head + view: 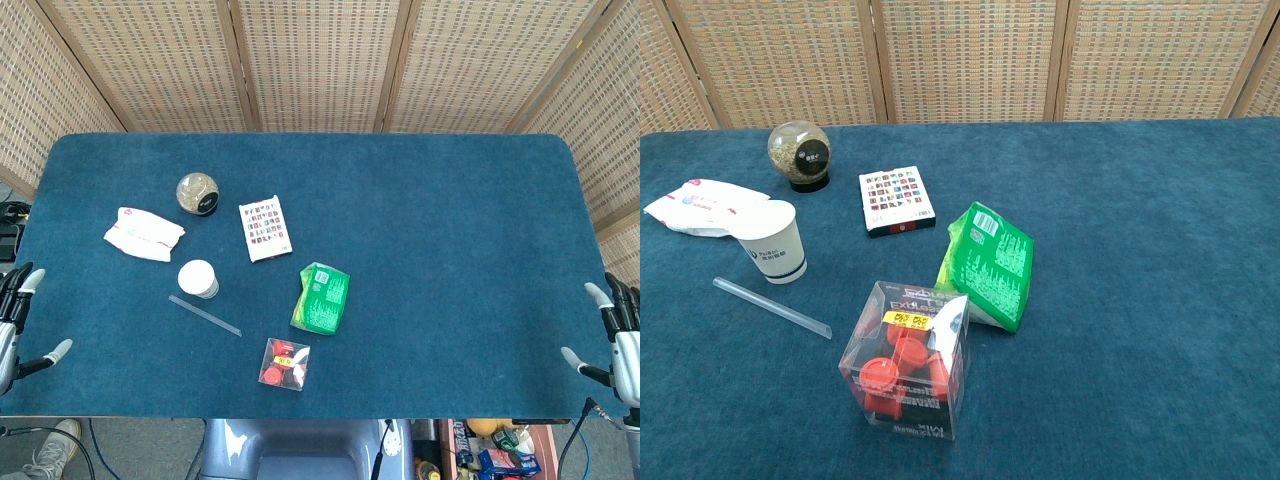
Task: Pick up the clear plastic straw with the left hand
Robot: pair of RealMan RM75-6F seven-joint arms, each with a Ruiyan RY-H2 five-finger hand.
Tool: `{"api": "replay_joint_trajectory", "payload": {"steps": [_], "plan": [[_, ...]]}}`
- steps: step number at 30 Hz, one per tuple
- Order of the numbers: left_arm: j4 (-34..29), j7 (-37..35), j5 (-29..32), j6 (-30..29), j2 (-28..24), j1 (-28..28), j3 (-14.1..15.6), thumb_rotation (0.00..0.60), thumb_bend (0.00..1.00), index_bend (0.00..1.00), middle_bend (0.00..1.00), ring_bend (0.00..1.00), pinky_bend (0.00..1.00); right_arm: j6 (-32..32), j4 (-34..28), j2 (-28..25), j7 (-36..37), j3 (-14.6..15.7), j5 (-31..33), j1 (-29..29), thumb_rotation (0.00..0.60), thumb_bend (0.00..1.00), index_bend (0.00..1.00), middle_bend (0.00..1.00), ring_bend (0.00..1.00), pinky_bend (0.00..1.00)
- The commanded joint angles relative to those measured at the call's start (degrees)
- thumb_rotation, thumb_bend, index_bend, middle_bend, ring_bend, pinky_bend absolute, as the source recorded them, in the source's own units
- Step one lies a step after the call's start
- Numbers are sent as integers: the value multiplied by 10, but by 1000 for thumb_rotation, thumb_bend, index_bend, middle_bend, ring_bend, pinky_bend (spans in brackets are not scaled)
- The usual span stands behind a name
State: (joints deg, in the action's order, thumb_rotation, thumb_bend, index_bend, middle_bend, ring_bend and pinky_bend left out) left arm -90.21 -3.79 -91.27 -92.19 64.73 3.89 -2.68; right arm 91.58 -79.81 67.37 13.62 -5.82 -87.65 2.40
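The clear plastic straw (205, 316) lies flat on the blue table, slanting from upper left to lower right just below the white paper cup (198, 278). The chest view shows the straw (771, 307) in front of the cup (773, 241). My left hand (14, 325) hangs at the table's left edge with fingers spread and nothing in it, well left of the straw. At the right edge my right hand (618, 336) is likewise open and empty. Neither hand appears in the chest view.
A clear box of red caps (284, 364) sits right of the straw's lower end. A green packet (322, 297), a printed card box (265, 228), a round glass jar (197, 194) and a white wipes pack (144, 234) lie around the cup.
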Motion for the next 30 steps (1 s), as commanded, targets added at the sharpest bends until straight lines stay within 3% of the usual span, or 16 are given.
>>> {"api": "replay_joint_trajectory", "payload": {"steps": [1, 14, 20, 23, 30], "plan": [[-1, 0, 1, 3, -1, 0, 1, 600, 188, 0, 0, 0, 0, 1, 2, 1, -3, -1, 0, 0, 600, 0, 0, 0, 0, 0], [6, -5, 17, 55, -4, 23, 0, 600, 188, 0, 0, 0, 0, 4, 2, 4, -15, -3, 1, 0, 600, 0, 0, 0, 0, 0], [85, -79, 65, 176, 40, 93, -25, 600, 187, 1, 0, 0, 0, -7, -2, 0, -11, -4, 8, 3, 600, 0, 0, 0, 0, 0], [128, -98, 77, 218, 66, 120, -32, 600, 188, 70, 0, 0, 0, -12, -1, 0, -9, -5, 10, 4, 600, 0, 0, 0, 0, 0], [237, -116, 98, 277, 154, 177, -52, 600, 187, 336, 0, 0, 0, -28, 4, 0, -1, -7, 19, 10, 600, 0, 0, 0, 0, 0]]}}
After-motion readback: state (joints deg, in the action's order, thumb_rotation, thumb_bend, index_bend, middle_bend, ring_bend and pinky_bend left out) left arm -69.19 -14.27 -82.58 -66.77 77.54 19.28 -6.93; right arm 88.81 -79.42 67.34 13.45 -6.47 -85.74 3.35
